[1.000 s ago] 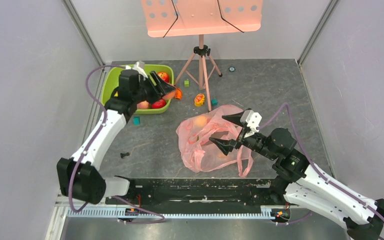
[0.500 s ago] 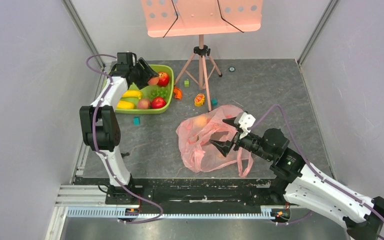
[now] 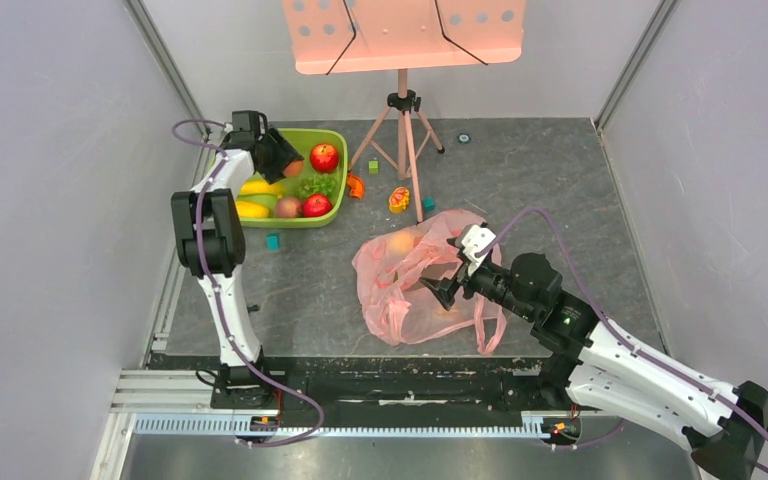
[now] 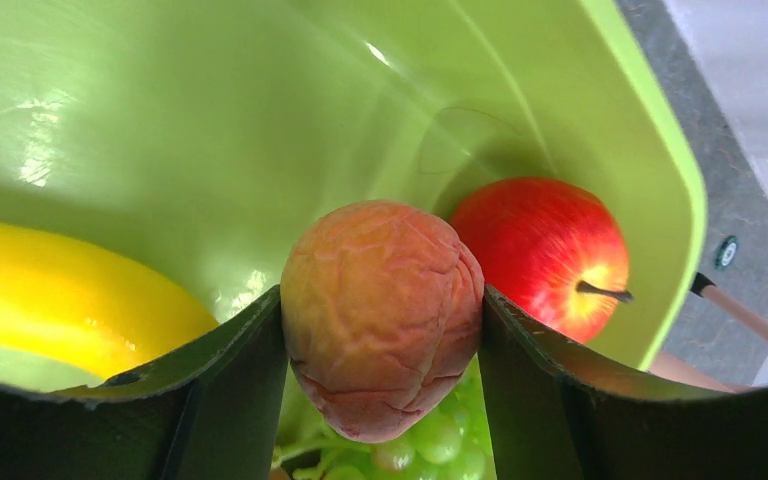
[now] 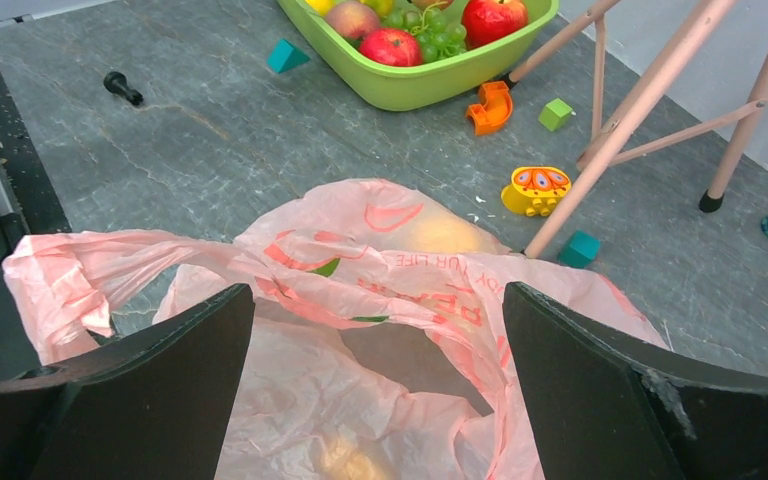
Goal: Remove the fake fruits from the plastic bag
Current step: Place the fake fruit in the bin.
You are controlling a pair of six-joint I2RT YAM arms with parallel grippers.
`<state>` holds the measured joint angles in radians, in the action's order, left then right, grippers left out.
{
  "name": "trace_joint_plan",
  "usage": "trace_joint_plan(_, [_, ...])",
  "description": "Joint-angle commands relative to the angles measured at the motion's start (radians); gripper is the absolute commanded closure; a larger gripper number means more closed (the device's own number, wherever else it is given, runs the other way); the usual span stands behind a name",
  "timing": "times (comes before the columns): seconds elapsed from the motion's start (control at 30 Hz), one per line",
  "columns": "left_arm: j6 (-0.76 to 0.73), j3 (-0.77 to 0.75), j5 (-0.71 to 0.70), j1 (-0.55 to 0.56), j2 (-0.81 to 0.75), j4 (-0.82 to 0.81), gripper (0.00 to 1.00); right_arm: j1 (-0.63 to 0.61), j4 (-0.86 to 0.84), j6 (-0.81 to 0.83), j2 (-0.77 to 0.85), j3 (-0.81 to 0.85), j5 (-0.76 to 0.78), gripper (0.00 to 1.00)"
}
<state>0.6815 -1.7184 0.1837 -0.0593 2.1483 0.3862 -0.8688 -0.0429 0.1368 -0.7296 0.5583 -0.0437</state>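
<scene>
The pink plastic bag (image 3: 410,290) lies crumpled mid-table, its mouth toward my right gripper (image 3: 442,268). That gripper is open and empty, its jaws spread wide just over the bag's opening (image 5: 377,295). A yellowish fruit (image 3: 401,242) shows through the far side of the bag (image 5: 440,232), and another blurs through the plastic near the jaws (image 5: 355,458). My left gripper (image 3: 285,160) is shut on a wrinkled pinkish peach (image 4: 380,315) and holds it inside the lime-green basin (image 4: 260,120), above green grapes (image 4: 430,440), beside a red apple (image 4: 545,250) and a yellow fruit (image 4: 60,300).
The basin (image 3: 332,215) at the back left also holds a second apple (image 3: 316,206) and a peach (image 3: 288,207). A music-stand tripod (image 3: 403,130) stands behind the bag. Small toys lie around: an orange piece (image 3: 356,186), a yellow toy (image 3: 398,199), teal blocks (image 3: 273,241).
My left arm has pulled back and swung the peach left to over the middle of the basin. My right gripper has crept lower toward the bag's mouth.
</scene>
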Motion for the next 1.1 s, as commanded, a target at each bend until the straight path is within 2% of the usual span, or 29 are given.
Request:
trace_joint_plan(0.0, [-0.03, -0.078, -0.01, -0.001, 0.061, -0.044, 0.56, -0.004, -0.024, 0.026, -0.013, -0.006, 0.038, 0.02])
trace_joint_plan(0.1, [-0.034, -0.104, -0.011, -0.001, 0.091, -0.044, 0.54, -0.004, -0.028, 0.029, -0.022, -0.01, 0.038, 0.02])
trace_joint_plan(0.33, [-0.049, -0.167, -0.001, 0.0, 0.146, -0.023, 0.42, -0.003, -0.034, 0.035, -0.049, -0.011, 0.038, 0.02])
trace_joint_plan(0.47, [-0.052, -0.169, 0.004, 0.0, 0.155, -0.023, 0.3, -0.003, -0.037, 0.034, -0.057, -0.011, 0.038, 0.02])
trace_joint_plan(0.63, [-0.056, -0.182, 0.016, 0.0, 0.167, -0.012, 0.22, -0.002, -0.036, 0.032, -0.053, -0.011, 0.038, 0.02])
trace_joint_plan(1.07, [-0.053, -0.188, 0.03, 0.0, 0.108, 0.02, 0.01, -0.003, 0.005, 0.02, 0.011, -0.005, 0.067, 0.02])
